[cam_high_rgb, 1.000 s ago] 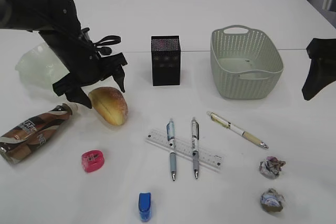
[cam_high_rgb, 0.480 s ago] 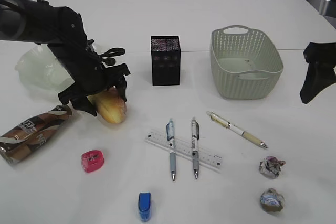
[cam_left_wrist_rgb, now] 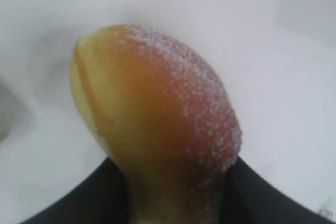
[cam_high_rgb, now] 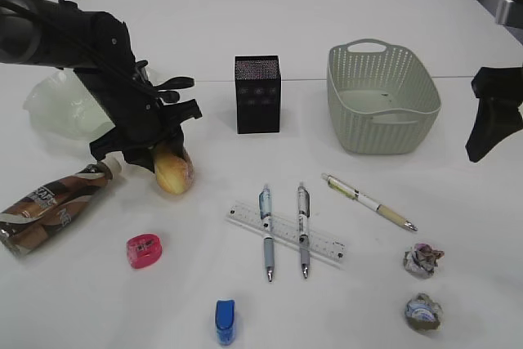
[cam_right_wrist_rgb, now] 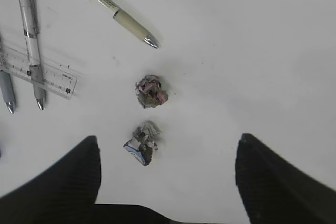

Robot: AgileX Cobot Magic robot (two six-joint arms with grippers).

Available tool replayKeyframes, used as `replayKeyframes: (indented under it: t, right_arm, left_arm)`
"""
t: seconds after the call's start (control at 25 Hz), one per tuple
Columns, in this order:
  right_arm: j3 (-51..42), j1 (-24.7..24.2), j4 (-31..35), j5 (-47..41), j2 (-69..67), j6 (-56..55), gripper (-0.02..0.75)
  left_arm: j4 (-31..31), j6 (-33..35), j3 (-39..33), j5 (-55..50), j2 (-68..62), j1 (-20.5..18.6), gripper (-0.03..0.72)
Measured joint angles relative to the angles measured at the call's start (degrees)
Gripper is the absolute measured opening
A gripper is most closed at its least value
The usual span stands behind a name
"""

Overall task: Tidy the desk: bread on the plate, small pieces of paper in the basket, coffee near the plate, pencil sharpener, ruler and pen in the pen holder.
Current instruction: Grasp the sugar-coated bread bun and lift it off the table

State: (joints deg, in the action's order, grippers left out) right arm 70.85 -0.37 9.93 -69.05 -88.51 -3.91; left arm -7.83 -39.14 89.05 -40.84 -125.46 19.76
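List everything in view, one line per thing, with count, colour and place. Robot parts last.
desk: one, white, under everything
plate: one, pale green, far left, behind the left arm
bread: one, golden-brown, between the left fingers
coffee: one, brown swirl label, lying at left edge
pen holder: one, black, upright, centre back
basket: one, grey-green, right back
ruler: one, clear, centre front, under two pens
pens: three, two across the ruler, one to its right
sharpeners: two, pink front left, blue at front edge
paper balls: two, whitish, front right
left gripper: black, closed around the bread
right gripper: black, open, right edge
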Motion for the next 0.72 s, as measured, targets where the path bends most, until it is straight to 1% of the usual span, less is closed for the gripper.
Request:
replayKeyframes:
  t: [0.16,0.4,0.6,0.72]
  right_arm:
    - [0.0,0.0,0.0,0.3,-0.6,0.1,0.584]
    - [0.0,0.0,0.0,0.4,-0.7,0.3,0.583]
    - [0.0,0.0,0.0,0.5,-0.7,0.5,0.584]
    - [0.0,0.0,0.0,0.5,-0.7,0.5,0.585]
  left_arm:
    - [0.0,2.2,0.0,0.0,0.0,0.0,0.293]
    - [0.0,4.8,1.0,-0.9,-0.1,0.5,0.293]
    - [0.1,6.3,7.0,-5.4,-0.2,0.5,0.290]
    - [0.7,6.6,11.9,-11.9,-0.2,0.5,0.290]
